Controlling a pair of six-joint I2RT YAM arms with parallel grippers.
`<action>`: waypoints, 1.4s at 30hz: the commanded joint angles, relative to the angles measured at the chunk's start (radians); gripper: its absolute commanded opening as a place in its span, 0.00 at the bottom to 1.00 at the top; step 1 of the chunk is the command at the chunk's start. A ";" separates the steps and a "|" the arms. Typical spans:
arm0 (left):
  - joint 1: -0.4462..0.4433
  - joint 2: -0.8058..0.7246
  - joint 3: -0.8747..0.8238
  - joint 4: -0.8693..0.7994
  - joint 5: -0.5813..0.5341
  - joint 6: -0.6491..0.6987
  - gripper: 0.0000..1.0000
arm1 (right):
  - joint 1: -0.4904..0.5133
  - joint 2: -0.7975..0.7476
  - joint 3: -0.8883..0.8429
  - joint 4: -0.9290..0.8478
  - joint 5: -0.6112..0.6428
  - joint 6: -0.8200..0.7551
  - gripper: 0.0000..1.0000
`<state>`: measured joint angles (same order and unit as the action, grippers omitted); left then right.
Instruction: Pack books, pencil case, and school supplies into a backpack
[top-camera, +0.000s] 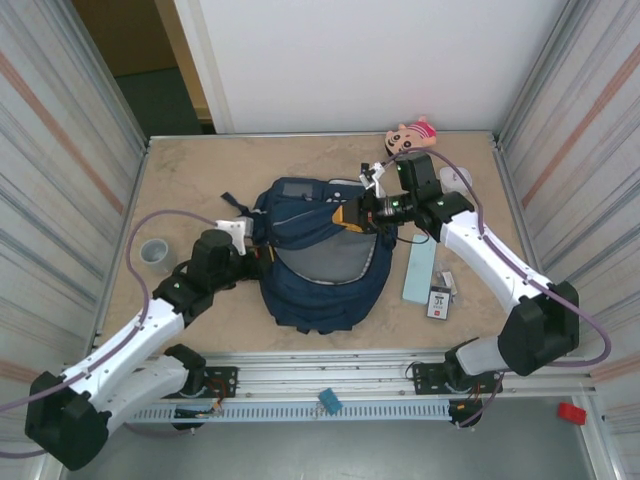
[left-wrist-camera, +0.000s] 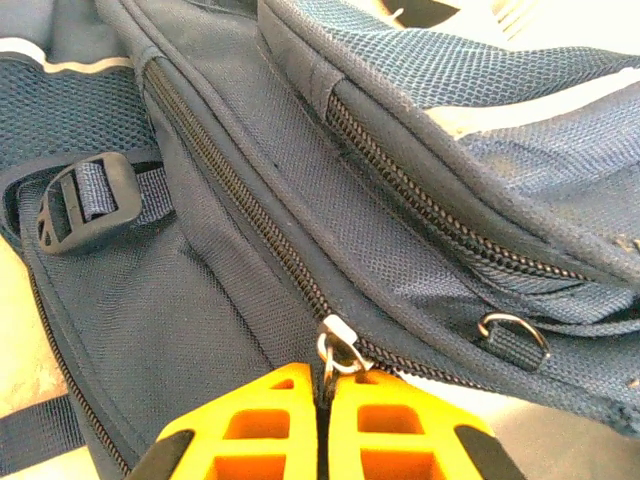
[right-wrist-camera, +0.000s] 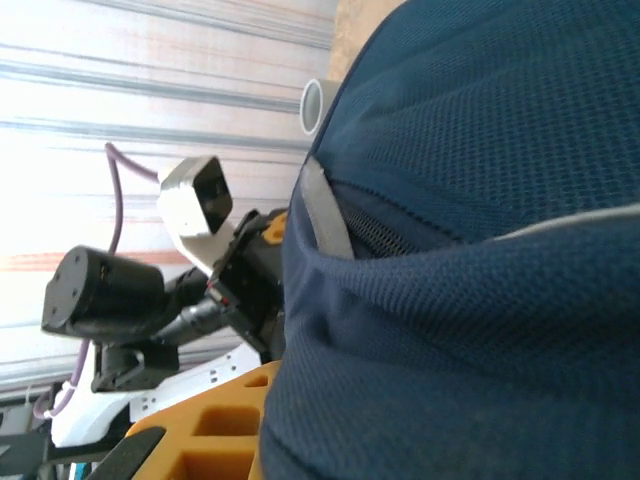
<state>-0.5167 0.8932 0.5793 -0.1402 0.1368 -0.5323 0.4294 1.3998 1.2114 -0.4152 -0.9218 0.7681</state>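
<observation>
- Backpack (top-camera: 320, 265): navy, lies flat mid-table (top-camera: 200, 180), betw. the 2 arms; a grey panel shows at its centre.
- L claw (left-wrist-camera: 325, 380): at the bag's left edge. Orange fingers (left-wrist-camera: 250, 430) pressed together, pinching the metal zip pull (left-wrist-camera: 338, 345) at the end of a long zip line. Narrow, holding the pull.
- Left wrist view also has a dark strap buckle (left-wrist-camera: 85, 200) on mesh to the left and a small D-ring (left-wrist-camera: 515, 335) on the right.
- R claw (top-camera: 350, 214): at the bag's upper right edge, near the top pocket. In the right wrist view one orange finger (right-wrist-camera: 200, 440) lies vs. the navy fabric; the other finger is hidden under cloth, so can't tell if it grips or how wide it stands.
- Pencil case (top-camera: 418, 272): pale teal, flat on the table just right of the bag, outside it.
- School supplies (top-camera: 439, 301): small white pack w/ black print, on the table just beside the case's near end.
- Grey cup (top-camera: 153, 252): on the table left of the L arm.
- Plush toy (top-camera: 411, 134): at the far edge, behind the R arm.
</observation>
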 joint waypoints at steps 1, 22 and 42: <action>0.086 0.042 -0.009 -0.025 -0.064 0.076 0.01 | -0.030 -0.049 0.105 -0.051 -0.200 -0.096 0.04; -0.046 -0.021 -0.060 0.138 0.257 0.076 0.00 | 0.011 -0.071 -0.151 0.233 0.209 0.193 0.65; -0.295 -0.025 -0.064 0.022 -0.063 0.068 0.00 | -0.032 -0.086 -0.082 0.104 0.056 0.006 0.05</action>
<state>-0.8291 0.9150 0.5095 -0.0467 0.1516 -0.5045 0.4397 1.2976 0.9897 -0.2111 -0.6510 0.9390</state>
